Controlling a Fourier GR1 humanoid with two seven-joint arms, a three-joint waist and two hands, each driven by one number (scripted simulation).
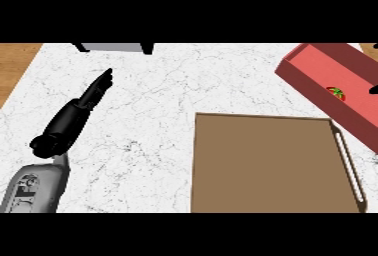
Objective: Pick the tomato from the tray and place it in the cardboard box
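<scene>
A small red tomato with a green stem lies inside a red open box at the counter's far right, close to its near wall. In front of that box lies a brown flat tray with a pale handle along its right side; nothing is on it. My left hand is at the left over the counter, fingers straight and pointing away, holding nothing. At the right edge, just right of the tomato, a small black tip of my right hand shows; the rest of it is out of view.
The white marble counter fills the view between my left hand and the tray. A grey object with a black part stands at the far edge. Wooden floor shows past the counter's left edge.
</scene>
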